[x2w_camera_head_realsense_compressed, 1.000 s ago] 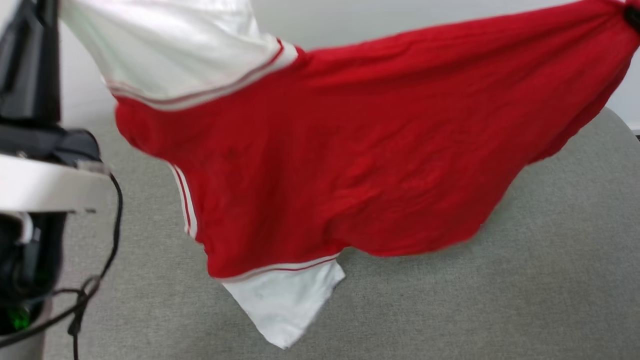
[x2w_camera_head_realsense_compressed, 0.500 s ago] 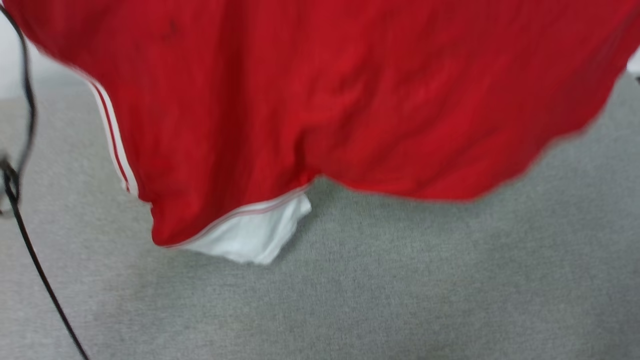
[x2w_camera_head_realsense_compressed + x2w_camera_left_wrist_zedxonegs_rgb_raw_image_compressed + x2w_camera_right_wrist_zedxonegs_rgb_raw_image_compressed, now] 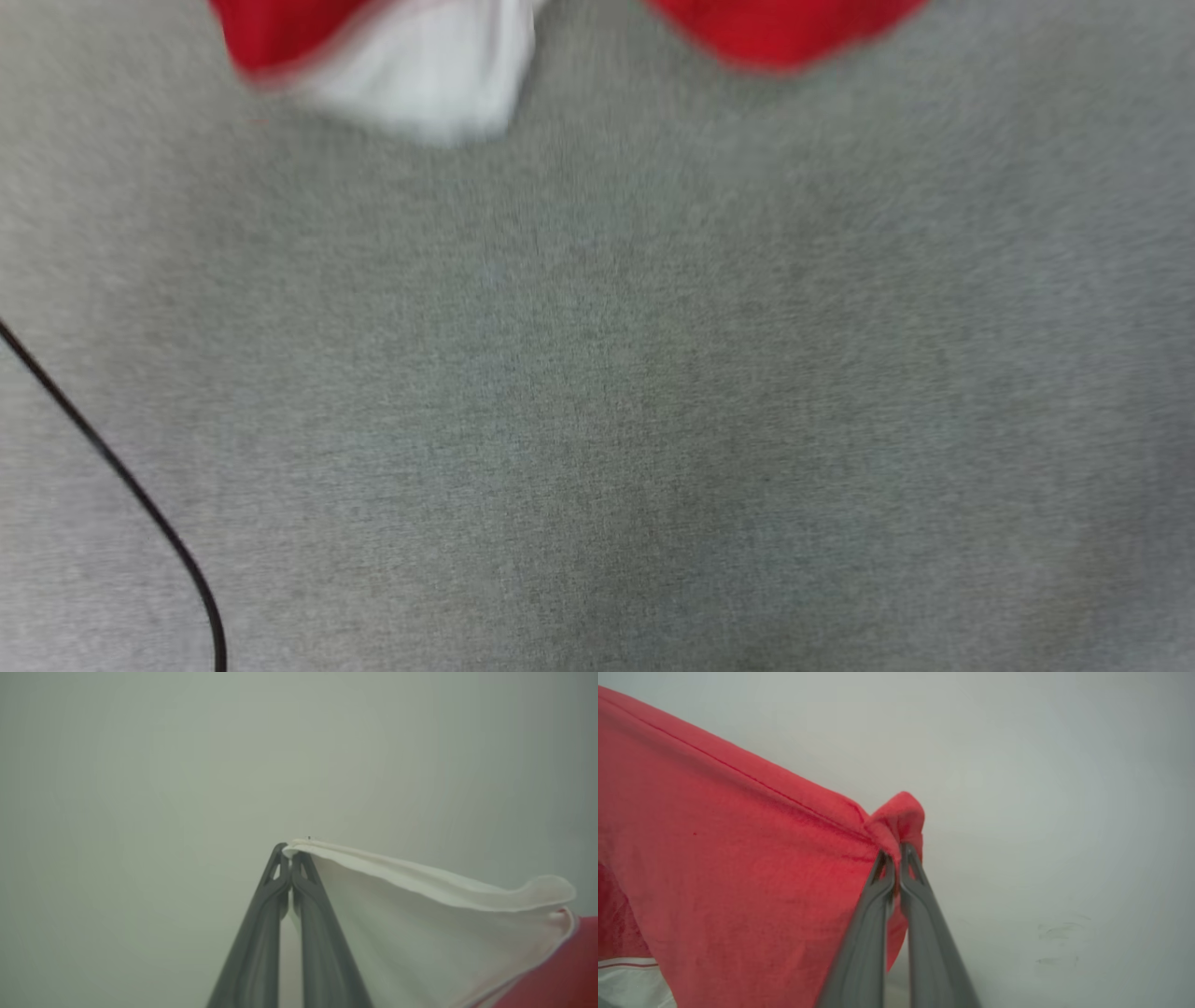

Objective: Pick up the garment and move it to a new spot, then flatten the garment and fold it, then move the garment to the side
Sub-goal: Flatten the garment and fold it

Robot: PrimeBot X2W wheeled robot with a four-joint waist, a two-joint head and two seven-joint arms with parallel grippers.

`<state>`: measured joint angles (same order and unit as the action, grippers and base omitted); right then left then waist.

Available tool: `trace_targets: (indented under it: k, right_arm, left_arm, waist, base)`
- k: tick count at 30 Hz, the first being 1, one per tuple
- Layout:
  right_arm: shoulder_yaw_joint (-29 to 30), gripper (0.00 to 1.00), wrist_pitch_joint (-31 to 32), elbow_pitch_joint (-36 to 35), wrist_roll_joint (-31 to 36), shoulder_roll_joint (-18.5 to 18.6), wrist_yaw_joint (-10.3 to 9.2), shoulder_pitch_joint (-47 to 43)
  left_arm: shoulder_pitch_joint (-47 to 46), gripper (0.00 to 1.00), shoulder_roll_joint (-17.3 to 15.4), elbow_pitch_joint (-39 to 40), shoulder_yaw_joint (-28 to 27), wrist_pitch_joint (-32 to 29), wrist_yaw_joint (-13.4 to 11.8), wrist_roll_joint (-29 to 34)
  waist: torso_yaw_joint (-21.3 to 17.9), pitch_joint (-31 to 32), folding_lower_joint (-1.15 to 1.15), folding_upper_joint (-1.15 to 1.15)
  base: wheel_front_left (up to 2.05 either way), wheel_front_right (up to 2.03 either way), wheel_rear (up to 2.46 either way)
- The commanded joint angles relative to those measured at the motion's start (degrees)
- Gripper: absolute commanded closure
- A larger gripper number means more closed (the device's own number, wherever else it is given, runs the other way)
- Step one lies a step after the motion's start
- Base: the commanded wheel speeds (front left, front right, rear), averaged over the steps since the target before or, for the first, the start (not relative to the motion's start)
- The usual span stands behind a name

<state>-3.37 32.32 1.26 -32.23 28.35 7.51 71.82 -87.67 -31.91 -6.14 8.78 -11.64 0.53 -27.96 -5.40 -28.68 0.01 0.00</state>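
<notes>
Presently noted left gripper raised, pointing at a pale wall, both long fingers pressed together at the tips, pinching the white sleeve edge of the garment; saw sleeve cloth draping away to the right of that wrist view, meeting red cloth at the lower right corner; logged right gripper likewise clamped, fingers together, on a bunched red corner of the garment; observed red cloth spreading leftward from that pinch, a seam line along its upper edge, a strip of white with a red stripe at the lower left; found garment held up by both grips, its lowest parts, a white sleeve tip and two red edges, at the top of the head view, blurred; cannot tell whether touching the surface there. Below, recorded that surface grey, woven, plain; marked a black cable crossing its lower left corner; behind right gripper, noted a pale wall with faint dark scuffs low at right.
</notes>
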Motion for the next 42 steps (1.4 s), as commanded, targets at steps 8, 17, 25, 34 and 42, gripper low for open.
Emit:
trace_targets:
  k: [8, 17, 25, 34, 42]
  right_arm:
    - [-3.0, 1.00, -10.8, 14.7, 6.0, -3.5, -0.05, 12.8]
    - [-4.8, 1.00, -20.6, 25.4, 7.8, -6.7, -0.05, 14.0]
    - [-8.5, 1.00, -27.6, 31.5, 6.3, -9.6, -0.04, 6.4]
    - [-13.8, 1.00, -31.0, 33.9, 0.4, -8.9, -0.03, -9.9]
    - [-17.7, 1.00, -31.2, 33.0, -5.6, -6.3, -0.03, -24.7]
  left_arm:
    - [-16.3, 1.00, 2.4, -18.0, 2.9, 6.3, 2.4, 3.4]
    - [-15.7, 1.00, 5.3, -28.2, 5.9, 13.0, 4.1, 4.3]
    - [-1.6, 1.00, 9.0, -30.6, 10.2, 19.4, 5.5, 3.5]
    - [21.9, 1.00, 12.2, -27.9, 12.2, 22.9, 5.1, -0.4]
    - [44.0, 1.00, 10.4, -21.5, 13.2, 20.8, 3.2, -3.7]
  waist:
    - [0.5, -8.9, -0.01, 0.00]
    - [1.3, -10.9, -0.01, 0.00]
    - [2.9, -8.6, -0.01, 0.00]
    - [4.6, -0.4, -0.01, 0.00]
    - [6.5, 8.2, -0.01, 0.00]
  base:
    - [0.00, 0.00, 0.00]
    - [0.00, 0.00, 0.00]
    - [0.00, 0.00, 0.00]
    - [0.00, 0.00, 0.00]
    - [0.00, 0.00, 0.00]
